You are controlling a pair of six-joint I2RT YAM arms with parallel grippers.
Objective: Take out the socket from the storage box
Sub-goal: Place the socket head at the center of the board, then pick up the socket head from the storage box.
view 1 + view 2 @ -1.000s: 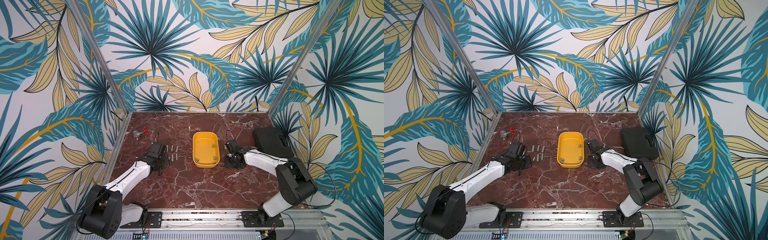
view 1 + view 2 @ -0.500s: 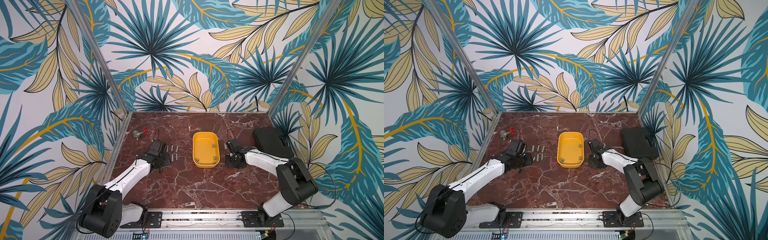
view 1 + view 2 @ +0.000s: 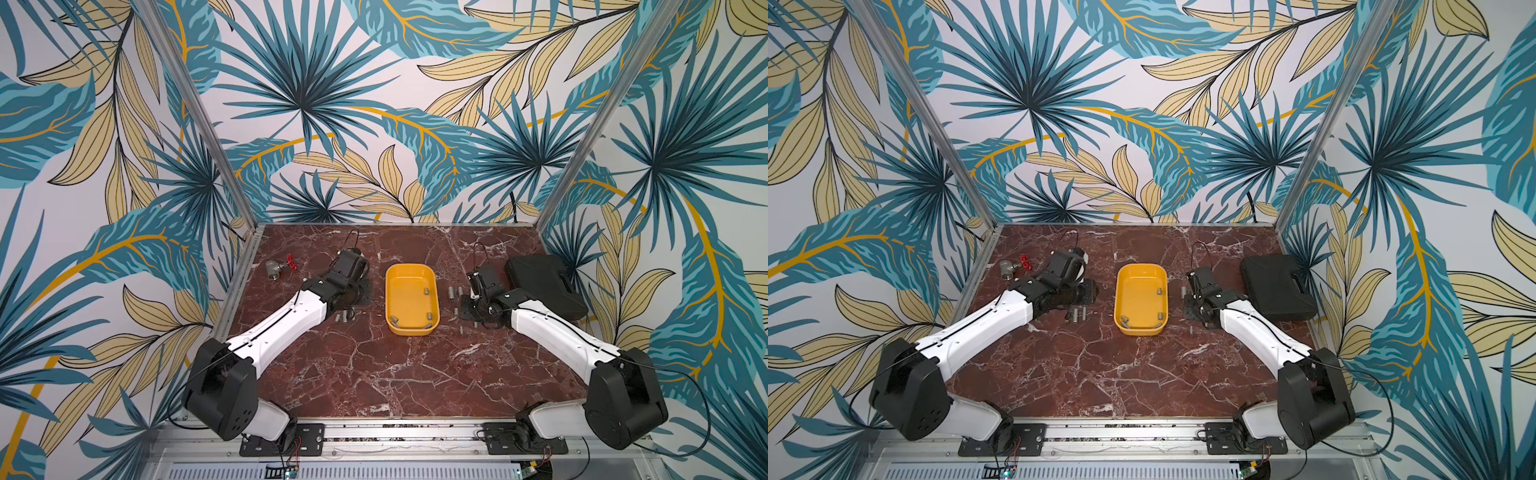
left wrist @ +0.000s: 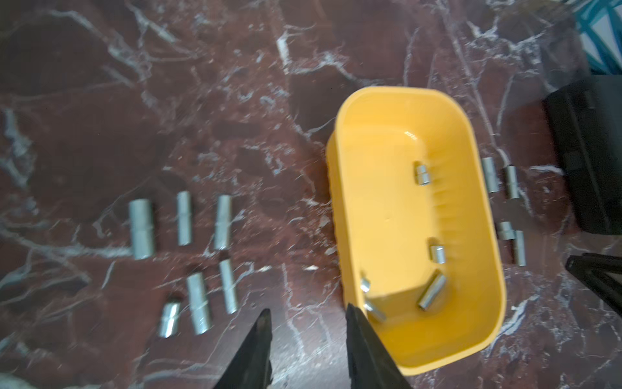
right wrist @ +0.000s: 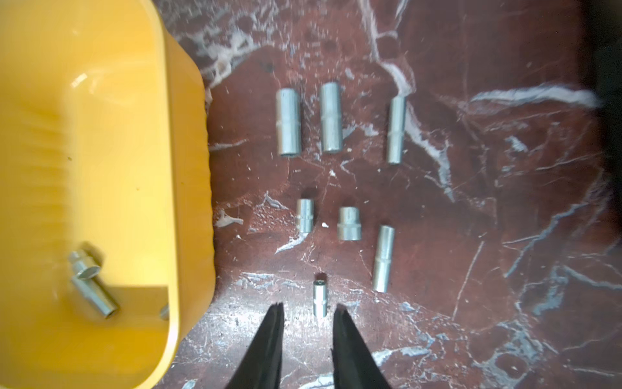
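Observation:
The yellow storage box (image 3: 409,297) (image 3: 1138,291) sits mid-table in both top views. Several small metal sockets lie inside it: one (image 4: 421,174) near a long wall, the others (image 4: 431,292) at the near end. My left gripper (image 4: 308,309) (image 3: 365,293) hovers open and empty just left of the box (image 4: 397,208); one finger overlaps its corner in the left wrist view. My right gripper (image 5: 308,305) (image 3: 469,309) is open, low over the table right of the box (image 5: 101,168). A short socket (image 5: 319,298) lies on the marble just beyond its fingertips, apart from both.
Several sockets (image 4: 141,229) lie in rows on the table left of the box, and several more (image 5: 331,118) to its right. A black hard case (image 3: 544,286) stands at the right wall. A metal valve with a red handle (image 3: 278,268) is at the back left.
My right gripper has opened, and the short socket now lies free on the table. My left arm has moved away from the front and toward the box.

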